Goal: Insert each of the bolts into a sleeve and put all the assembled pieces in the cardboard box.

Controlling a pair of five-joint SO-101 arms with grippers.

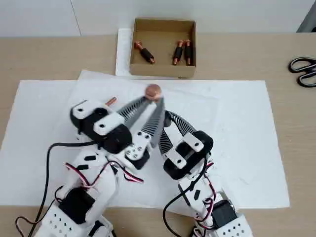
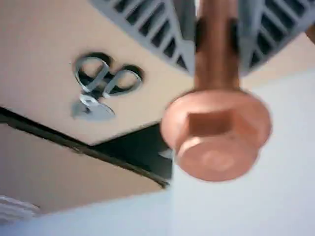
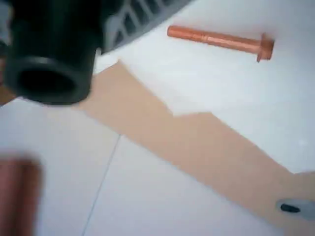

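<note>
Just short of the box [image 1: 163,22], on the arm side, the two hands meet above the paper [image 1: 237,138]. The left hand [image 1: 152,98] is clamped on the shank of a bolt [image 2: 216,132], whose hexagonal head sticks out past the fingertips. From above the head reads as a round disc, so the bolt's long axis seems to stand steeply, head up, with the plain end hidden behind the fingers. The right hand [image 1: 165,126], a little farther from the box and partly under the left hand's finger, grips the sleeve [image 3: 49,69]. Its dark bore opens back toward that wrist. The coming move, I judge, turns on bringing that bore into line with the shank: the sleeve lies close beside the bolt on the side away from the box, but the two axes do not look aligned yet, and I cannot tell how far the shank's end is from the sleeve's mouth. Either hand is near enough to close the gap. A loose bolt [image 1: 111,101] lies flat on the paper, farther from the box and off to the left arm's side, untouched. Three assembled pieces [image 1: 180,52] already lie in the box.
</note>
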